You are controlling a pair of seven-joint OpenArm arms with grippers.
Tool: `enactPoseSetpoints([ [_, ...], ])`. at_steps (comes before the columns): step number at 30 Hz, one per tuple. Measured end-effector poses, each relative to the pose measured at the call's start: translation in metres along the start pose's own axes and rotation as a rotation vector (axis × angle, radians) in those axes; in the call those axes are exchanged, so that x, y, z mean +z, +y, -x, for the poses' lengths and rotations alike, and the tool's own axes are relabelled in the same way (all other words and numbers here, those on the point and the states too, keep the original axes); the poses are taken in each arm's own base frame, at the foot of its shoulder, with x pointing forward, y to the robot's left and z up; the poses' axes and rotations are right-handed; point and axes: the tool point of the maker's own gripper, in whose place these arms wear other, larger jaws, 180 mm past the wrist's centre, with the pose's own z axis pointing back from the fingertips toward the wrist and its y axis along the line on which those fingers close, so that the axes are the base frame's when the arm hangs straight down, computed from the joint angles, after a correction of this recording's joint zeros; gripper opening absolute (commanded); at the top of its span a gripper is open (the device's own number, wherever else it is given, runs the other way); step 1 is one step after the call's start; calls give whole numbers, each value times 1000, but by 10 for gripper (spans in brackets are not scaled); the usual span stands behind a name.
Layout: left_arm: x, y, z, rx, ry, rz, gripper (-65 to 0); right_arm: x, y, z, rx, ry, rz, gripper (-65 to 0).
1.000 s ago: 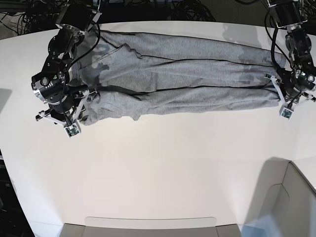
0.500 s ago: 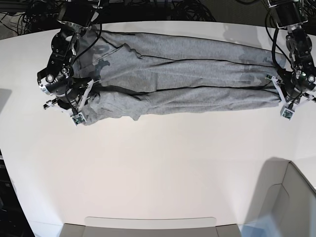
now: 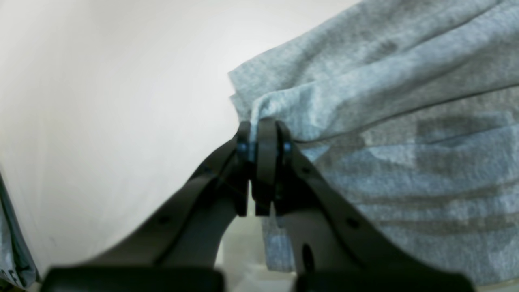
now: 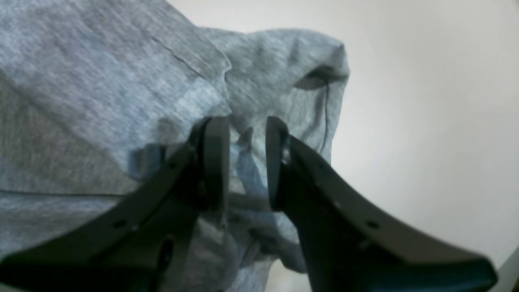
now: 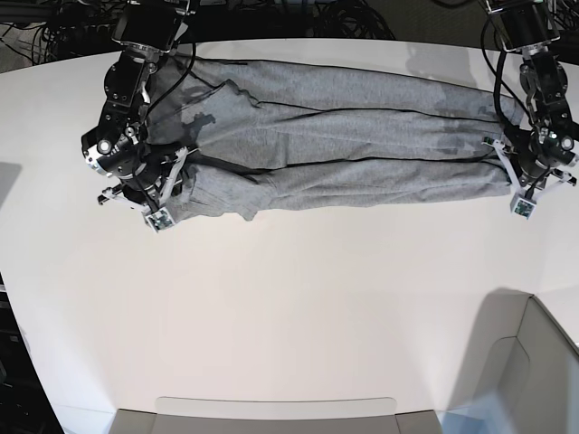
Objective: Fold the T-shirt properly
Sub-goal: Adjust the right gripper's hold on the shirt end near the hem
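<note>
- Heather-grey T-shirt (image 5: pixel 335 136), one: folded lengthwise across the white table (image 5: pixel 289 298), as I view it.
- Left gripper (image 3: pixel 263 162): fingers narrow, pinching a ridge of shirt at its end.
- Right gripper (image 4: pixel 247 162): fingers parted, over the shirt's rumpled opposite end.
- Grey bin (image 5: pixel 534 375), at the table's edge: contents I cannot tell.

The left gripper (image 3: pixel 263 162) pinches a raised fold at the end of the grey T-shirt (image 3: pixel 385 101), its layers running off rightward across the pale bench (image 3: pixel 121 101). Dark-marked fabric (image 3: pixel 16 251) lies toward the lower left corner.
</note>
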Motion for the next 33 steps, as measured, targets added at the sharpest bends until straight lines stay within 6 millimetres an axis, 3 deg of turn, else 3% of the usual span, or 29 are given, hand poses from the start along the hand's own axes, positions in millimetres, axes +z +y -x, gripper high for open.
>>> enactPoseSetpoints([
  [5,0,0,-1,2,-2,-1,-650,-14,14,4,4,29,-56,-509],
  [9,0,0,-1,2,-4,1,-650,-16,14,6,3,38,-61,-650],
  [15,0,0,-1,2,-3,0,-650,-12,9,1,8,22,-43,-650],
  [20,0,0,-1,2,-3,0,-650,19,-9,-31,42,-91,52,-650],
  [24,0,0,-1,2,-3,0,-650,38,-17,-41,66,-128,109,-650],
  [31,0,0,-1,2,-3,1,-650,38,-14,-34,66,-114,104,-650],
  [33,0,0,-1,2,-3,0,-650,37,-13,-33,64,-111,101,-579],
])
